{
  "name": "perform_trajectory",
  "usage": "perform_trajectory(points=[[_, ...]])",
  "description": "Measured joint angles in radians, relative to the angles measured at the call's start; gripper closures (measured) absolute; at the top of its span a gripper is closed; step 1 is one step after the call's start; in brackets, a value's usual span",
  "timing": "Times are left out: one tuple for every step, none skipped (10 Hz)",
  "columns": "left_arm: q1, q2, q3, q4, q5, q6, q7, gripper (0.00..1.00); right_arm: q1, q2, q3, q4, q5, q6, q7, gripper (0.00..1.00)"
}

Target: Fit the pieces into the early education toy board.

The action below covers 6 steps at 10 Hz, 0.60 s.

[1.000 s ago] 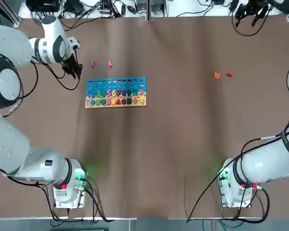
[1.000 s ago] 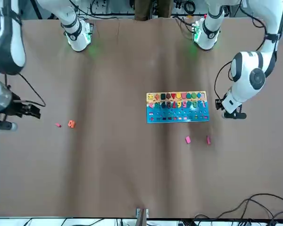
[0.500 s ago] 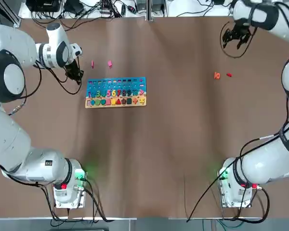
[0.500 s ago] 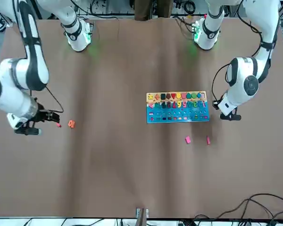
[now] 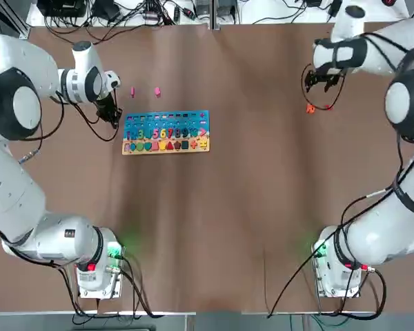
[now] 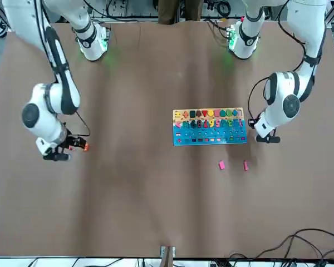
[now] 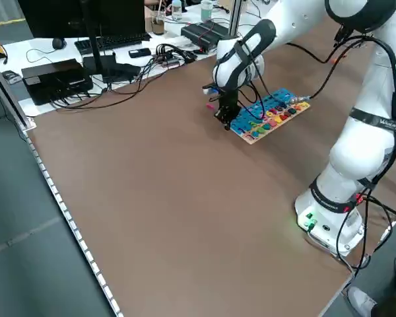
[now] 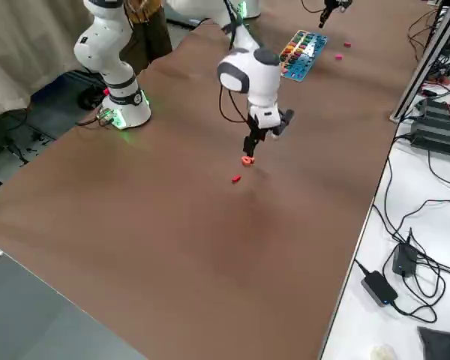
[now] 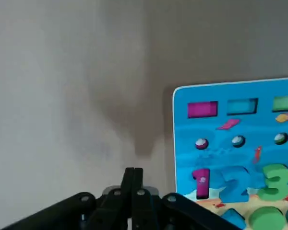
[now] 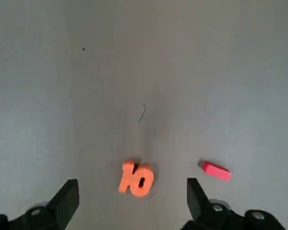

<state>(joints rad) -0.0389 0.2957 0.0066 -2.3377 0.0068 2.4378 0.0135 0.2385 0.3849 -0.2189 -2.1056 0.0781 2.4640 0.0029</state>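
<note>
Currently we list the right gripper (image 10: 132, 203), fingers wide apart, poised directly over the orange piece (image 10: 137, 179), red piece (image 10: 216, 170) just beside; our left gripper (image 9: 133, 179), pinched together and empty, sits beside the board (image 5: 165, 131), the pink pieces (image 5: 145, 91) near it.

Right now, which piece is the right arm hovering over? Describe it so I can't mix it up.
Look well away from the toy board, on the bare table's right side, below the right gripper with its fingers open. The orange piece lies there, shaped like the number 10; its only neighbour is a small plain red bar.
</note>
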Motion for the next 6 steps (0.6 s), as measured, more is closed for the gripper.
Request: perform_trajectory(points=[[-0.002, 0.013, -0.001, -0.001, 0.0, 0.012, -0.014, 0.99, -0.001, 0.026, -0.002, 0.0, 0.005, 0.029, 0.008, 0.01], [-0.008, 0.024, -0.003, -0.001, 0.0, 0.022, -0.026, 0.99, -0.002, 0.045, -0.003, 0.001, 0.021, 0.041, 0.025, 0.01], [-0.019, 0.032, -0.004, -0.001, 0.0, 0.036, -0.045, 0.99, -0.003, 0.056, -0.004, 0.001, 0.028, 0.044, 0.054, 0.01], [-0.032, 0.039, -0.006, -0.001, 0.0, 0.047, -0.066, 0.99, -0.002, 0.063, -0.003, 0.001, 0.03, 0.043, 0.077, 0.01], [-0.045, 0.045, -0.006, -0.001, 0.0, 0.054, -0.085, 0.99, -0.002, 0.069, -0.003, 0.001, 0.034, 0.042, 0.087, 0.02], [-0.055, 0.049, -0.006, -0.001, 0.001, 0.055, -0.104, 0.99, -0.003, 0.072, -0.003, 0.001, 0.036, 0.041, 0.091, 0.03]])
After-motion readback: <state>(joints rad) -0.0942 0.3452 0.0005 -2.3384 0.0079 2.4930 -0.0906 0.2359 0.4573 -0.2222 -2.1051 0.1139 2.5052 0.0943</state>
